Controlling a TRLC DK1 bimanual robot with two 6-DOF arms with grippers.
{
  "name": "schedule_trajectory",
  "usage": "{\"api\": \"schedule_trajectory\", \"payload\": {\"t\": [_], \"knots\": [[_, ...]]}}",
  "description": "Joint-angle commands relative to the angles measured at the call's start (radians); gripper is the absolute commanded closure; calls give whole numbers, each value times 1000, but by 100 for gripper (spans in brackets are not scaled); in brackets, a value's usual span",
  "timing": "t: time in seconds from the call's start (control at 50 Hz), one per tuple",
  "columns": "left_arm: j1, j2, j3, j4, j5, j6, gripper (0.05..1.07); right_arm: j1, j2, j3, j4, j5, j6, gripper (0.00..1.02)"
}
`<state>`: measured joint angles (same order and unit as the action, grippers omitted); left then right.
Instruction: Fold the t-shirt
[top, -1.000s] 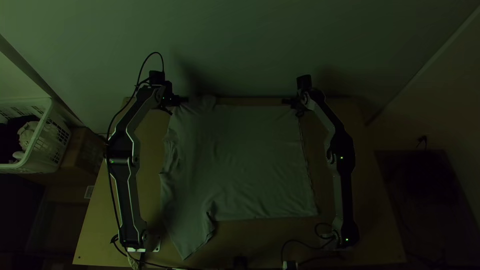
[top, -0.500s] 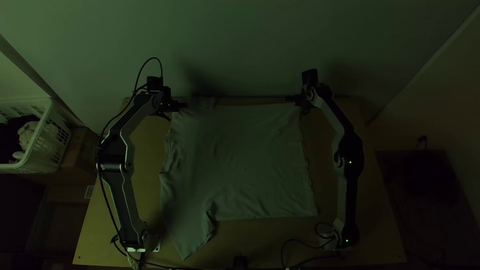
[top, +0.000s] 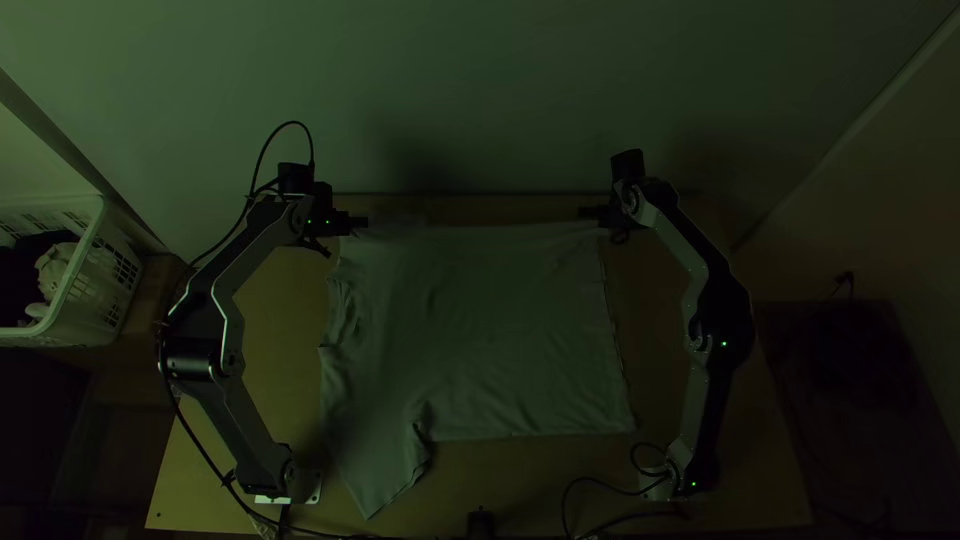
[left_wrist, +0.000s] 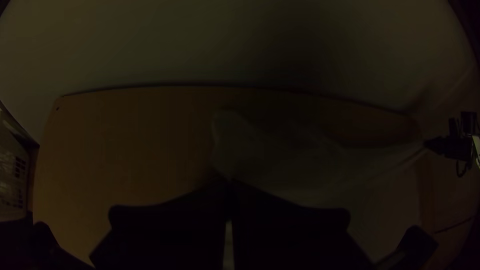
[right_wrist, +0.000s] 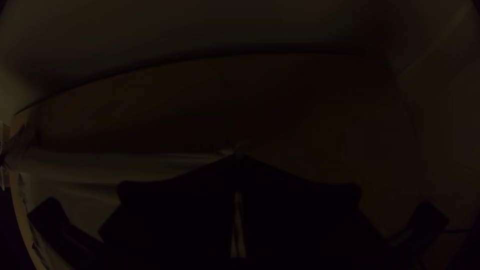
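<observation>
Evidently, top view: t-shirt lay mostly spread on the table, its far edge straight between left gripper and right gripper; the fold judged to need an even lift, matched pace towards the near side, edge kept taut; left wrist view: jaws clamped on cloth, a loose flap beyond the tips, liable to crease; right wrist view: jaws together on the other corner, fabric running off to one side.
</observation>
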<state>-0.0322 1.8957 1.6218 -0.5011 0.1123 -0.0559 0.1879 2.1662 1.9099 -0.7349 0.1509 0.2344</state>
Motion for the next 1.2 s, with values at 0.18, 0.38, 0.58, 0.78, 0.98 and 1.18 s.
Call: {"api": "schedule_trajectory", "payload": {"t": [0.18,0.38,0.58,0.78,0.98,1.18], "knots": [[-3,-205,-255,64,3,-12,105,10,-154,-164,32,32,-6,100],[-2,-308,-384,81,3,-19,105,27,-241,-282,55,35,-6,100],[-2,-415,-493,82,3,-36,105,51,-332,-411,86,41,-1,100],[-21,-535,-648,127,3,-71,105,79,-416,-543,118,49,5,100],[-41,-558,-741,131,3,-79,96,79,-463,-661,163,52,22,100],[-71,-624,-784,85,3,-96,11,51,-508,-715,163,50,36,17]]}}
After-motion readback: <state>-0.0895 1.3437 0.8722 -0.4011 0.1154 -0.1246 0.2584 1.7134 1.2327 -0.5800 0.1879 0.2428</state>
